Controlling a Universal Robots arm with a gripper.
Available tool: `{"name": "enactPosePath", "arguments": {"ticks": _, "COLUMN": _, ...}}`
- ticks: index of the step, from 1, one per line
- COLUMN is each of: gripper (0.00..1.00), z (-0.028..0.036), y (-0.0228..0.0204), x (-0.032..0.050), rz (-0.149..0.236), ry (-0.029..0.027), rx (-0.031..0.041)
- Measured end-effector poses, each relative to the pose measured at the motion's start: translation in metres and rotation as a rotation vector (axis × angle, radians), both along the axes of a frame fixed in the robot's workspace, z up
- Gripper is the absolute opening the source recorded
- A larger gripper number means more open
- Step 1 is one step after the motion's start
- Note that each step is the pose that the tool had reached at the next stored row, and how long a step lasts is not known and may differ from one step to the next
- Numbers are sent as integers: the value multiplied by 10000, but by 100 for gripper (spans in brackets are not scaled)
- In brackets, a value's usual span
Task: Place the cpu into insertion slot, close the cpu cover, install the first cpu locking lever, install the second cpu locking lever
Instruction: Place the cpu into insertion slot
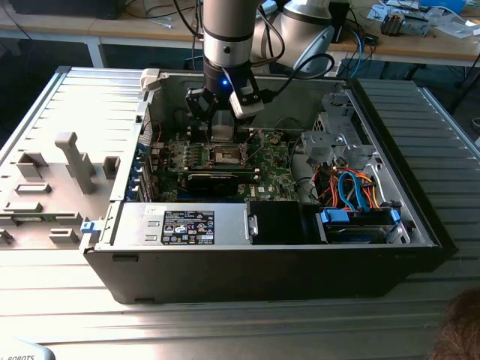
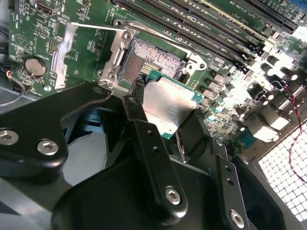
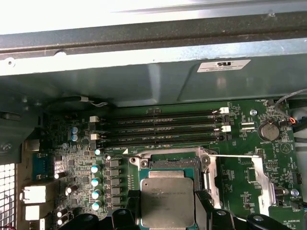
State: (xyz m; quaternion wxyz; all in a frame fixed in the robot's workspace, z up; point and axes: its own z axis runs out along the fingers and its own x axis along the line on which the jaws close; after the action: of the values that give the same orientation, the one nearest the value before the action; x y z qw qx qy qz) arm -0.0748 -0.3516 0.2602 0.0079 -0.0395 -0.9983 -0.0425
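Over on the exterior view's left, a grey fixture tray (image 1: 45, 202) sits on the ridged metal surface (image 1: 225, 322), just beside the open computer case (image 1: 262, 262). Moving in: the arm (image 1: 229, 30) drops straight down into the case, and the gripper (image 1: 225, 112) hangs over the green motherboard (image 1: 277, 169).

Now the second wrist view, and here's the story. The jaws are clenched on the cpu (image 2: 168, 103), with black fingers (image 2: 144, 139) pinching it by opposite edges, silvery lid up. It's tilted, poised just over the near edge of the insertion slot (image 2: 151, 60), and the slot's pin field is bare, so it isn't seated yet. The cpu cover (image 3: 255, 167) is swung open and lies beside the slot, on the coin battery (image 3: 268, 130) side.

By the look of it, this chip is light, thin and stiff, with a slick metal top. The edges look like the only sound place to hold it. I'd call the underside and those socket pins fragile, so tilt or pressure here is a real risk.

Out on the exterior view's right, the drive cage (image 1: 334, 142) and the blue and orange cables (image 1: 352, 191) sit well apart from the action.
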Motion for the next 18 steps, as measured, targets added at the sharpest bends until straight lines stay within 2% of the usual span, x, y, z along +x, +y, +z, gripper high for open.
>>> {"name": "enactPosePath", "arguments": {"ticks": 18, "gripper": 54, "z": -10, "y": 0, "x": 0, "rz": -837, "ry": 1, "rx": -3}}
